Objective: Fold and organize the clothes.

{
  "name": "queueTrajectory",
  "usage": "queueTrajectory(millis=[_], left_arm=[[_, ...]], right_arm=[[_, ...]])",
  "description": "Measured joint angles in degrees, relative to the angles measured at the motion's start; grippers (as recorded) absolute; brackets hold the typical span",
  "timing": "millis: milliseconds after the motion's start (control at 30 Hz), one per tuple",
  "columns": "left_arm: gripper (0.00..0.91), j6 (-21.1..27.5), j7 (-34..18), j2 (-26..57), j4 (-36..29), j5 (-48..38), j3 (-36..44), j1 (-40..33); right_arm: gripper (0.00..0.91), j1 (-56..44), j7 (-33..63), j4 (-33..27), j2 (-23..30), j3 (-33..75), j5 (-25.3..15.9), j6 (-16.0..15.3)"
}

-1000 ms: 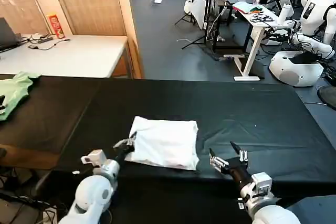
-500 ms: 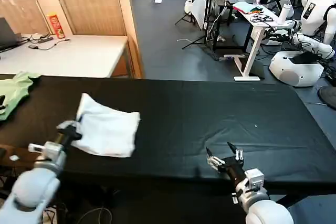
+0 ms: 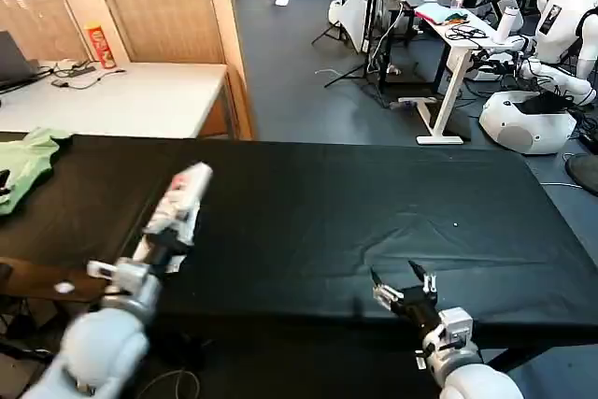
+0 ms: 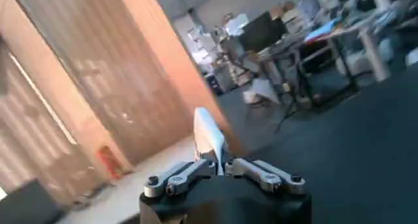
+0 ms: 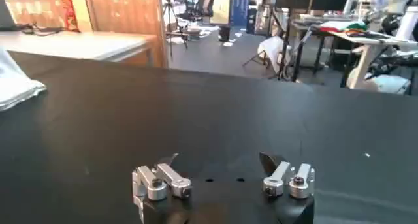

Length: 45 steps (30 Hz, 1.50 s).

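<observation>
The clothes, a folded white T-shirt (image 3: 185, 193), are held up over the left part of the black table (image 3: 374, 193), turned nearly edge-on to the head view. My left gripper (image 3: 161, 248) is shut on its lower edge. In the left wrist view the white cloth (image 4: 208, 135) rises straight out from between the closed jaws of the left gripper (image 4: 219, 167). My right gripper (image 3: 404, 284) rests open near the table's front edge, right of centre, with nothing in it. The right wrist view shows the right gripper (image 5: 219, 161) open over bare black cloth, and the white shirt (image 5: 14, 81) far off.
A light-green garment (image 3: 25, 161) lies at the table's far left. Behind it stands a white table (image 3: 131, 100) with a red can (image 3: 97, 46) and cables. Wood panels, desks and other robots fill the room beyond.
The left gripper has carried the shirt from the table's middle to the left and lifted it off the surface, so it now stands edge-on. The right gripper has barely moved.
</observation>
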Motion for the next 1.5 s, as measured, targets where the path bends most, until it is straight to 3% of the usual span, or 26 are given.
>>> queueTrajectory(millis=[33,67,367,533,967,1000,1033,1200,1333,1400,1500], left_arm=[[0.000,-0.2,0.1,-1.3,0.4,-0.5,2.3,-0.8],[0.878,-0.5,0.2,-2.7,1.0,-1.1,4.4,-1.5],[0.878,-8.1,5.2,-13.2,6.2,1.7,16.4,-6.3],[0.878,-13.6,9.6,-13.3,6.1,5.4,16.7,-6.1],[0.878,-15.6,8.1,-11.3,5.6,7.2,12.7,-3.6],[0.878,-15.6,7.9,-11.3,5.5,7.3,12.4,-3.2],[0.878,-15.6,7.8,-11.3,5.4,7.3,12.2,-2.9],[0.878,-15.7,7.5,-11.3,4.6,7.4,10.6,-1.3],[0.878,-15.8,7.4,-11.3,3.8,7.5,9.3,0.1],[0.878,-16.0,7.5,-11.3,3.4,7.5,8.6,0.7],[0.878,-16.4,7.5,-11.4,2.8,7.7,7.4,1.8]], right_arm=[[0.878,-0.2,-0.2,0.2,0.1,0.1,0.4,-0.2],[0.878,-0.4,-0.4,0.3,0.1,0.1,0.9,-0.5],[0.878,-0.1,-1.5,-0.1,-0.2,-2.6,1.4,-1.9],[0.878,1.7,-1.3,-0.9,-0.7,-4.4,4.6,-3.2],[0.878,13.7,4.2,-9.6,3.3,-10.6,13.6,-5.6],[0.858,14.3,4.2,-10.2,3.6,-11.0,13.6,-5.7],[0.741,15.0,4.2,-10.9,4.1,-11.5,13.6,-5.7],[0.624,17.2,4.3,-13.3,5.4,-13.3,13.8,-6.1],[0.390,18.4,4.4,-15.0,6.1,-14.3,14.6,-6.7],[0.185,18.8,4.3,-15.7,6.2,-14.4,14.8,-6.8],[0.088,19.3,4.1,-16.7,6.2,-14.5,14.8,-6.8]])
